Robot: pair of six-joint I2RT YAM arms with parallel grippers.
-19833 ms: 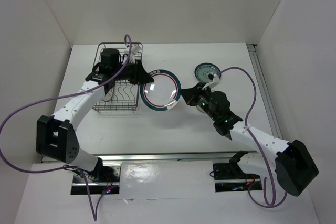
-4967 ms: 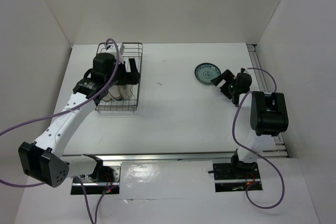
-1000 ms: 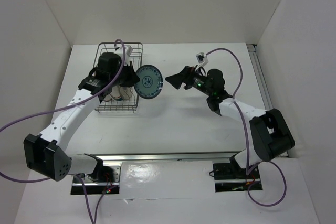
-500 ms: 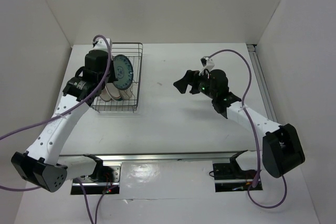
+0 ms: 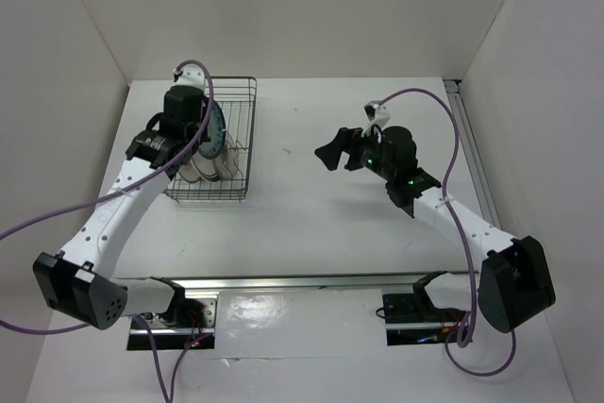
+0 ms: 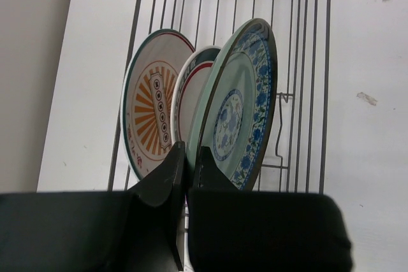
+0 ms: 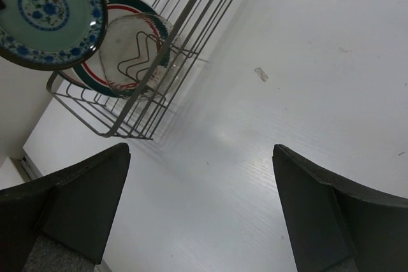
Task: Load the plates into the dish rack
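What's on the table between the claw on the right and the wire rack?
Only bare table between the right gripper and the dish rack, save a small scuff mark; the top and right wrist views both show it.

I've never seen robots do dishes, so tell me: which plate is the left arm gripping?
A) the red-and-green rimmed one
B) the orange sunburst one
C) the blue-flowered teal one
C: the left gripper is closed on the edge of the teal patterned plate, held upright at the dish rack.
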